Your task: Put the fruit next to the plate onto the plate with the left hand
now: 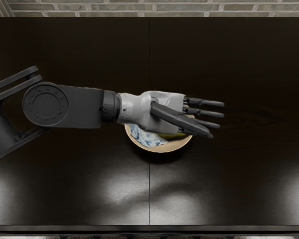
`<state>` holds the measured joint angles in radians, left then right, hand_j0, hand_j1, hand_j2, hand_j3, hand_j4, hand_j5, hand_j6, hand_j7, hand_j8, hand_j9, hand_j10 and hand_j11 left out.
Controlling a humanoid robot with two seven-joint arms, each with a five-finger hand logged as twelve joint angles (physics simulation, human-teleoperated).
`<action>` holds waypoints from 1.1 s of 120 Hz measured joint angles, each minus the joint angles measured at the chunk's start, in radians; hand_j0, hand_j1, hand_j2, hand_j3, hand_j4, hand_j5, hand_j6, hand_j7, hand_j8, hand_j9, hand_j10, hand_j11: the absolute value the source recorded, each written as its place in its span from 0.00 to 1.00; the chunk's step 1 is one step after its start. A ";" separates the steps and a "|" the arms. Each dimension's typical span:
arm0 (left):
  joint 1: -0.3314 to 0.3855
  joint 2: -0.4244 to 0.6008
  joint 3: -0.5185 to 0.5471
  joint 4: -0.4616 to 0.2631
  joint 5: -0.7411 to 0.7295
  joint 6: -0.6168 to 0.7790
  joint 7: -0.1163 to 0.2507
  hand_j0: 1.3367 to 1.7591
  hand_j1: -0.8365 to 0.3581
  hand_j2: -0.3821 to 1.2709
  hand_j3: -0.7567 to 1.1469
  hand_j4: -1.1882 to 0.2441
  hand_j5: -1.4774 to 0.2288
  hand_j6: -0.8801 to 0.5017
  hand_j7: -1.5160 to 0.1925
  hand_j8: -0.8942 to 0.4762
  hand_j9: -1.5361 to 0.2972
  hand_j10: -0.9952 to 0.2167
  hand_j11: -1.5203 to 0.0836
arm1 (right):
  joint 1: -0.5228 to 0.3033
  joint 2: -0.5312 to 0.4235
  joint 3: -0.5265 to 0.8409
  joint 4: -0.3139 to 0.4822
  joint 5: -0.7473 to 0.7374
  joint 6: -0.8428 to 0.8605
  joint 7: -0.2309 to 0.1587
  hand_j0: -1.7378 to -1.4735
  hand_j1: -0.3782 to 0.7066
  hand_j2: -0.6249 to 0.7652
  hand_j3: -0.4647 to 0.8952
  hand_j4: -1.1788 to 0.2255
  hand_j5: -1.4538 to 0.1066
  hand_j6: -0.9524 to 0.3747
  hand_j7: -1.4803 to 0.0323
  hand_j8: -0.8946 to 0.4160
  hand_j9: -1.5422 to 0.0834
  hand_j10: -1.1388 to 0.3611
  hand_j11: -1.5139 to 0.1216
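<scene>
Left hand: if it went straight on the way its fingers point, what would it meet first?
Nothing visible: the left hand points right above the plate, and only table lies that way to the picture's edge, though its height is unclear.

The dark table [239, 179] is glossy; the plate [143, 145] looks smooth, the left hand [170, 112] matt.
</scene>
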<state>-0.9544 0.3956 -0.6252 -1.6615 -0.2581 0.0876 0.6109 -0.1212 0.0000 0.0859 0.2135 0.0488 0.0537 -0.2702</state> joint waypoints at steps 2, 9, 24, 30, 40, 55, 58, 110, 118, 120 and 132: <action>0.014 0.009 -0.007 0.001 0.000 -0.017 0.000 0.76 0.74 0.26 0.40 0.65 0.67 0.46 0.70 0.47 0.66 0.61 0.74 | 0.000 0.000 0.000 0.000 0.000 0.000 0.000 0.30 0.06 0.45 0.34 0.82 0.91 0.70 0.95 0.66 0.93 0.74 0.90; 0.089 0.058 -0.037 0.003 -0.003 -0.071 0.000 0.76 0.74 0.26 0.40 0.65 0.67 0.46 0.70 0.47 0.66 0.61 0.74 | 0.000 0.000 0.000 0.000 0.000 0.000 0.000 0.30 0.06 0.45 0.34 0.82 0.91 0.70 0.95 0.66 0.93 0.74 0.90; 0.156 0.196 -0.094 0.006 -0.051 -0.176 0.000 0.76 0.74 0.26 0.40 0.66 0.68 0.46 0.70 0.47 0.66 0.62 0.74 | 0.000 0.000 0.000 0.000 0.000 0.000 0.000 0.30 0.06 0.45 0.34 0.82 0.91 0.70 0.95 0.66 0.93 0.74 0.90; 0.179 0.237 -0.103 0.007 -0.065 -0.230 0.000 0.76 0.74 0.26 0.40 0.66 0.68 0.46 0.70 0.47 0.66 0.62 0.75 | 0.000 0.000 0.000 0.000 0.000 0.000 0.000 0.30 0.06 0.45 0.34 0.82 0.91 0.70 0.95 0.66 0.93 0.74 0.90; 0.193 0.304 -0.111 0.010 -0.078 -0.289 0.000 0.76 0.74 0.26 0.40 0.66 0.68 0.46 0.70 0.47 0.66 0.62 0.75 | 0.000 0.000 0.000 0.000 0.000 0.000 0.000 0.30 0.06 0.45 0.34 0.82 0.91 0.70 0.95 0.66 0.93 0.74 0.90; 0.230 0.368 -0.116 0.034 -0.085 -0.375 0.000 0.76 0.74 0.26 0.40 0.66 0.68 0.46 0.70 0.47 0.66 0.62 0.75 | 0.000 0.000 0.000 0.000 0.000 0.000 0.000 0.30 0.06 0.45 0.34 0.82 0.91 0.70 0.95 0.66 0.93 0.74 0.90; 0.243 0.388 -0.119 0.043 -0.086 -0.396 0.000 0.76 0.74 0.26 0.40 0.66 0.68 0.46 0.70 0.47 0.66 0.62 0.75 | 0.000 0.000 0.000 0.000 0.000 0.000 0.000 0.30 0.06 0.45 0.34 0.82 0.91 0.70 0.95 0.66 0.93 0.74 0.90; 0.324 0.620 -0.148 0.179 -0.128 -0.619 0.000 0.76 0.74 0.26 0.40 0.66 0.68 0.46 0.70 0.47 0.66 0.62 0.75 | 0.000 0.000 0.000 0.000 0.000 0.000 0.000 0.30 0.06 0.45 0.34 0.82 0.91 0.70 0.95 0.66 0.93 0.74 0.90; 0.326 0.654 -0.149 0.194 -0.140 -0.638 0.000 0.76 0.74 0.26 0.40 0.66 0.68 0.46 0.70 0.48 0.66 0.62 0.75 | 0.000 0.000 0.000 0.000 0.000 0.000 0.000 0.30 0.06 0.45 0.34 0.82 0.91 0.70 0.95 0.66 0.93 0.74 0.90; 0.328 0.660 -0.149 0.198 -0.144 -0.643 0.000 0.76 0.74 0.26 0.40 0.66 0.68 0.46 0.70 0.48 0.66 0.62 0.75 | 0.000 0.000 0.000 0.000 0.000 0.000 0.000 0.30 0.06 0.45 0.34 0.82 0.91 0.70 0.95 0.66 0.93 0.74 0.90; 0.343 0.680 -0.148 0.218 -0.159 -0.673 0.000 0.76 0.74 0.26 0.40 0.66 0.68 0.46 0.70 0.48 0.66 0.62 0.75 | 0.000 0.000 0.000 0.000 0.000 0.000 0.000 0.30 0.06 0.45 0.34 0.82 0.91 0.70 0.95 0.66 0.93 0.74 0.90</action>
<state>-0.6118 1.0760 -0.7735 -1.4437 -0.4167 -0.5857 0.6109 -0.1212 0.0000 0.0859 0.2135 0.0488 0.0537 -0.2703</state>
